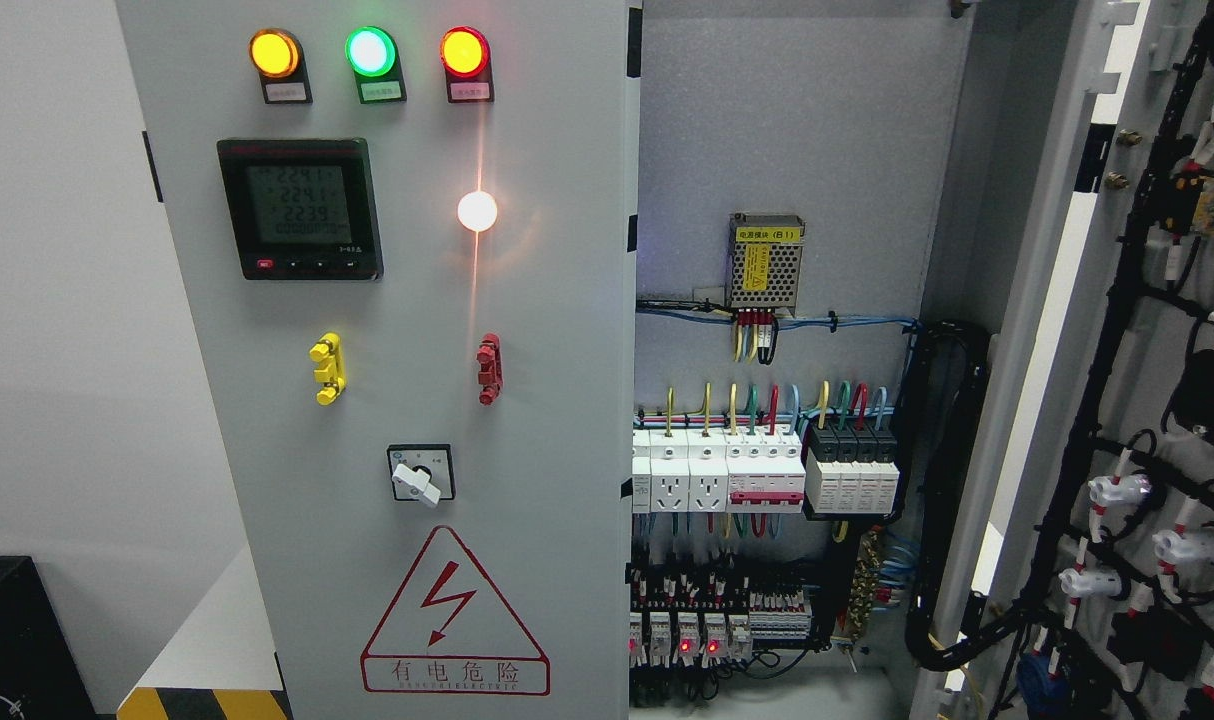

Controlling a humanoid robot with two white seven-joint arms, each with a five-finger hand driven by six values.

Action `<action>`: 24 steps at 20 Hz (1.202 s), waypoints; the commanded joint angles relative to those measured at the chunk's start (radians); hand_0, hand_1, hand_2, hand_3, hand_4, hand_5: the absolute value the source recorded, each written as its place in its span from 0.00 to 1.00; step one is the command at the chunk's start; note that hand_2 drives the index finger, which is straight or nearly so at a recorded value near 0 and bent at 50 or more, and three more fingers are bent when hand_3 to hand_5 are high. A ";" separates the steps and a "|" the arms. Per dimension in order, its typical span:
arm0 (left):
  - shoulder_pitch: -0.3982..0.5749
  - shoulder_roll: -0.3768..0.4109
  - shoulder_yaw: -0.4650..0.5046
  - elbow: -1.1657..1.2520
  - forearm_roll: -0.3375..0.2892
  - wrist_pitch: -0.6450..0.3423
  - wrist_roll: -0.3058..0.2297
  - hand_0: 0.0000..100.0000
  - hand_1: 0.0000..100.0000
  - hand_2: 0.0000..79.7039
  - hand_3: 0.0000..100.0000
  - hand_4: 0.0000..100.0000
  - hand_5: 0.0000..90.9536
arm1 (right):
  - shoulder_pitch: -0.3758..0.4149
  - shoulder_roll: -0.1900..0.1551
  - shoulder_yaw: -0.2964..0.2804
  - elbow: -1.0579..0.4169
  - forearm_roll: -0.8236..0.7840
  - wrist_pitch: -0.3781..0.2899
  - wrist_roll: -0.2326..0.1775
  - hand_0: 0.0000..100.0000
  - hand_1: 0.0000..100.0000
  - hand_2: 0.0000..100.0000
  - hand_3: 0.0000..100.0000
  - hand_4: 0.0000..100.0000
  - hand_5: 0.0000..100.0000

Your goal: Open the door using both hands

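From the head view, neither robot hand shows, so the state of the fingers cannot be told. A grey electrical cabinet fills the picture. Its left door (417, 400) is closed and faces the camera; its right door (1147, 400) is swung wide open at the picture's right, showing its inner face with black cable bundles (1087, 430) and white lamp backs.

On the closed door sit three lit indicator lamps in a row near the top: amber (274, 53), green (370, 51) and red (464, 51). Below them is a digital power meter (300, 208), a white lit lamp (477, 210), a yellow handle (327, 368), a red handle (489, 368), a rotary selector switch (420, 474) and a red triangular shock warning sign (454, 615) (with Chinese lettering beneath).

Inside the open compartment a perforated power supply (766, 263) is mounted on the back panel, above a row of white circuit breakers (717, 470) and black modules (852, 465). Lower still are relays (707, 610) with small red lights.
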 commanded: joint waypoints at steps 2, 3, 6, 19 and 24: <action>0.000 0.000 0.000 0.000 0.000 0.000 0.000 0.00 0.00 0.00 0.00 0.00 0.00 | 0.011 -0.118 0.113 -0.241 0.000 -0.012 0.005 0.00 0.00 0.00 0.00 0.00 0.00; 0.000 0.000 0.000 0.000 0.000 0.000 0.000 0.00 0.00 0.00 0.00 0.00 0.00 | 0.006 -0.121 0.128 -0.256 0.000 -0.012 0.005 0.00 0.00 0.00 0.00 0.00 0.00; -0.002 0.000 0.000 0.000 0.000 0.000 0.000 0.00 0.00 0.00 0.00 0.00 0.00 | -0.032 -0.130 0.165 -0.281 0.000 -0.013 0.005 0.00 0.00 0.00 0.00 0.00 0.00; 0.000 0.000 0.000 0.000 0.000 0.000 0.000 0.00 0.00 0.00 0.00 0.00 0.00 | -0.187 -0.119 0.149 -0.353 0.001 -0.012 0.004 0.00 0.00 0.00 0.00 0.00 0.00; 0.000 0.000 0.000 0.000 -0.001 0.000 0.000 0.00 0.00 0.00 0.00 0.00 0.00 | -0.221 -0.113 0.147 -0.466 0.000 -0.012 -0.001 0.00 0.00 0.00 0.00 0.00 0.00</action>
